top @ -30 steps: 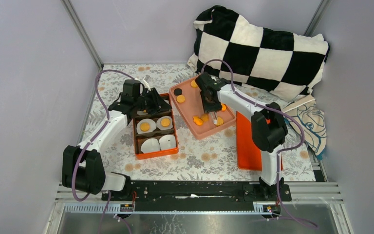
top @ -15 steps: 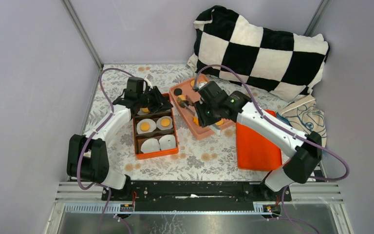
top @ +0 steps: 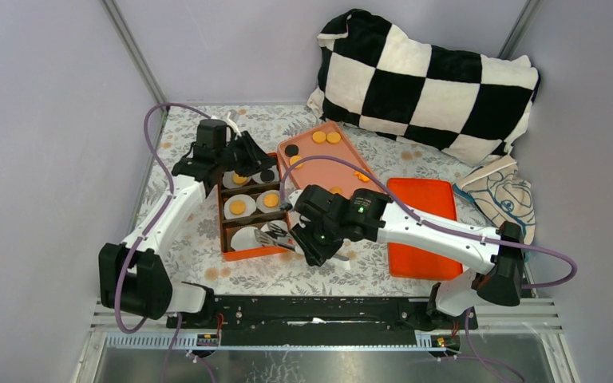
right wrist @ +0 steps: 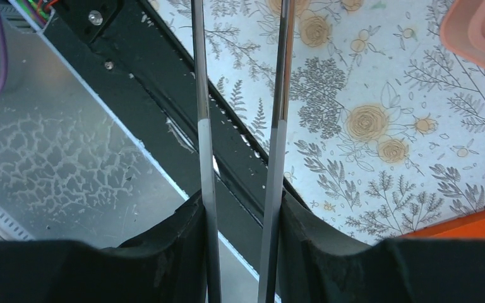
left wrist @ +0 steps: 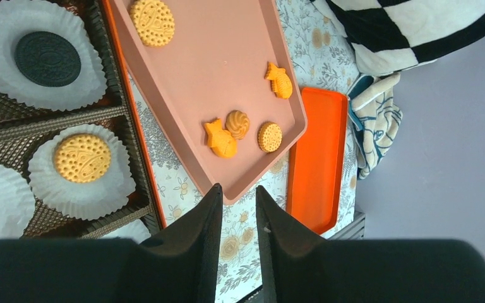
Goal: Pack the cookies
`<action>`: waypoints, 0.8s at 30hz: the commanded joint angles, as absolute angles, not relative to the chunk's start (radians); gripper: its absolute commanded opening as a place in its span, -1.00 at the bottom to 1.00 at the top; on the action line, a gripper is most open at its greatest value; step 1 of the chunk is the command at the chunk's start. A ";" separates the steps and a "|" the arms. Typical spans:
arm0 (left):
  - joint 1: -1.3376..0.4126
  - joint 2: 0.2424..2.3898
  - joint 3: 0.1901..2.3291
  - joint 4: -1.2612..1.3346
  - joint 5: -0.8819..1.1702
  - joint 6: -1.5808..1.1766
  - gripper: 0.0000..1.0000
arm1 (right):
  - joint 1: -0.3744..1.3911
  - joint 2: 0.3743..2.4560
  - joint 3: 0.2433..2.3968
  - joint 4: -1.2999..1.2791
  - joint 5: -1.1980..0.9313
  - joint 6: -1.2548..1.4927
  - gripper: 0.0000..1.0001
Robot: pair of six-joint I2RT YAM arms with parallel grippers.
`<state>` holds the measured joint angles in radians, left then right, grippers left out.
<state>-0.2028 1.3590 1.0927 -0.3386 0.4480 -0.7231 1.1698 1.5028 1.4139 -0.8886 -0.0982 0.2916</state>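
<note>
The cookies (left wrist: 237,124) look light, stiff and brittle; grip gently across the rim. The right fingers (right wrist: 164,252) pinch tongs (right wrist: 203,126); the left fingers (left wrist: 192,246) are slightly parted, holding nothing.

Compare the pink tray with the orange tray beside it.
Colour: the pink tray is pale salmon, the orange tray bright orange. Load: the pink tray carries loose cookies; the orange tray shows none. Place: the pink tray lies askew beside the box; the orange tray lies straight by the printed cloth. Both are flat, rimmed rectangles on the floral tablecloth.
</note>
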 commanded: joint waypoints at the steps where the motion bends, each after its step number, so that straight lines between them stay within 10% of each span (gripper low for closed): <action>1: -0.200 1.321 1.109 -0.394 0.394 -0.698 -0.40 | 1.169 1.473 1.399 -0.868 -0.042 0.307 -0.89; 12: -0.188 1.266 1.136 -0.440 0.367 -0.678 -0.38 | 1.169 1.544 1.392 -0.818 0.014 0.272 -0.86; 24: -0.173 1.273 1.137 -0.440 0.382 -0.664 -0.37 | 1.169 1.555 1.344 -0.774 0.038 0.288 0.07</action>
<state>-0.1841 1.2797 1.1152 -0.4244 0.3843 -0.6918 1.1694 1.5627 1.3441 -0.8207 0.0086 0.2890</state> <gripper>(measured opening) 0.314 0.527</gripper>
